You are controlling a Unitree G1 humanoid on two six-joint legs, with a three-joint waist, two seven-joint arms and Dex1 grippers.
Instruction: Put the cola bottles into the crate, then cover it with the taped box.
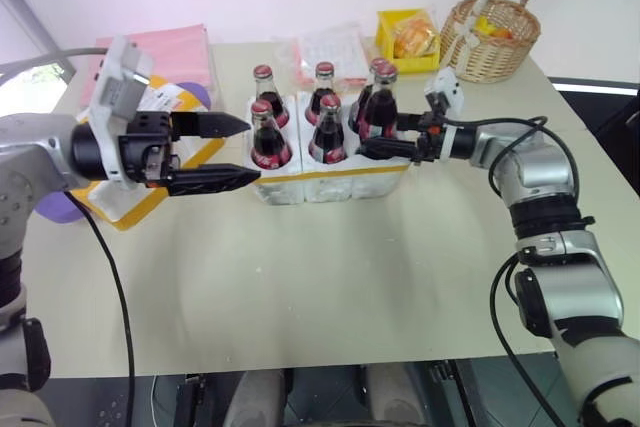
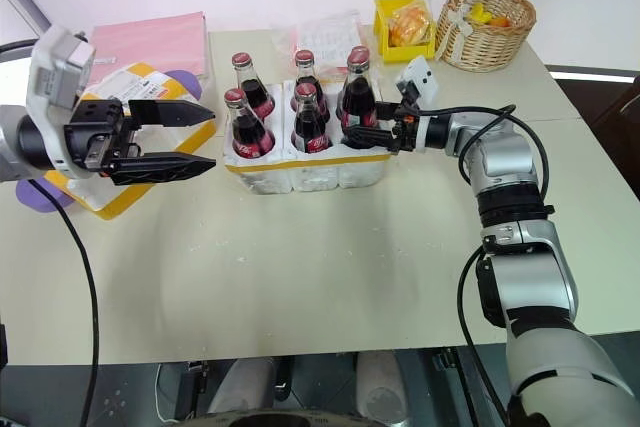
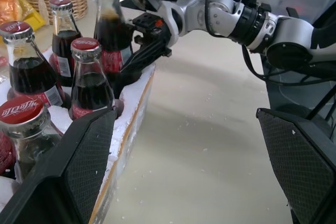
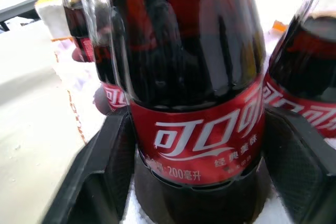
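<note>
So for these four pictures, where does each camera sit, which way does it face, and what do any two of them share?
Left eye view: on the head, looking forward and down over the table; both arms show.
Right eye view: beside it, same scene: crate, cola bottles, taped box.
Left wrist view: looks past the open left gripper at the crate's end and the right gripper.
Right wrist view: close on one bottle between the right gripper's fingers.
Shared: both wrist views show that bottle.
</note>
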